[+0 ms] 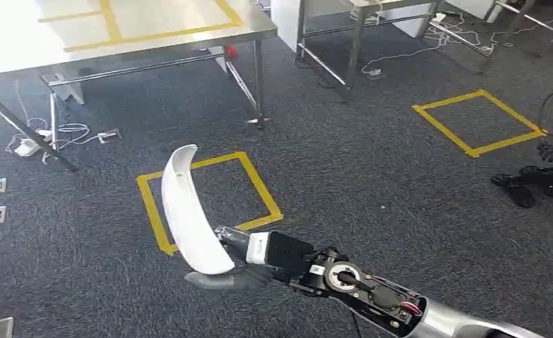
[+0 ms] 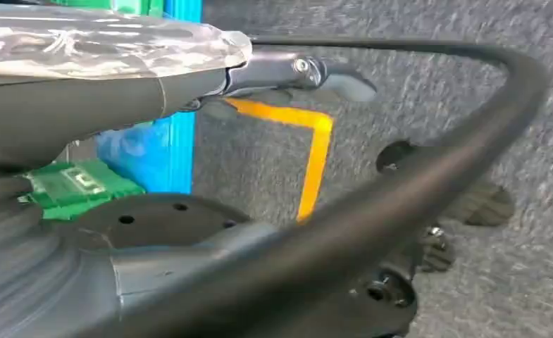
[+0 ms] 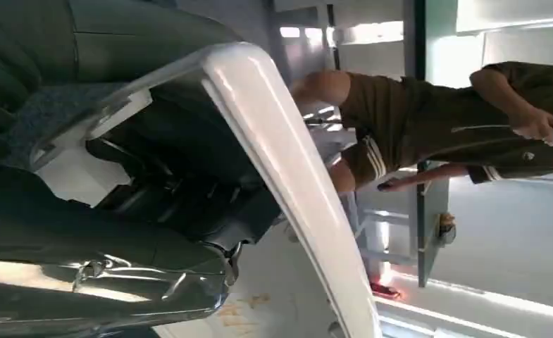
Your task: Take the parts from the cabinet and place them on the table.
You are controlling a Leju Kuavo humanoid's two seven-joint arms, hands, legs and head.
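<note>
Head view: right hand (image 1: 249,264) grips a curved white part (image 1: 187,211), holding it up over grey carpet w/ a yellow tape square (image 1: 210,201) behind; steel desk (image 1: 189,32) well apart at top. Left wrist view: left hand (image 2: 308,74) hangs near the floor, nothing in it; can't tell finger spread. Right wrist view: fingers (image 3: 160,176) wrap the white part (image 3: 287,176); a person (image 3: 442,120) stands beyond.

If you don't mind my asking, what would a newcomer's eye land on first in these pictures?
First, the curved glossy white plastic part, held by the robot's right hand above the dark grey carpet. Just beyond it, a yellow tape square marks the floor, before a steel table. The right wrist view also catches a person in a brown shirt.
</note>
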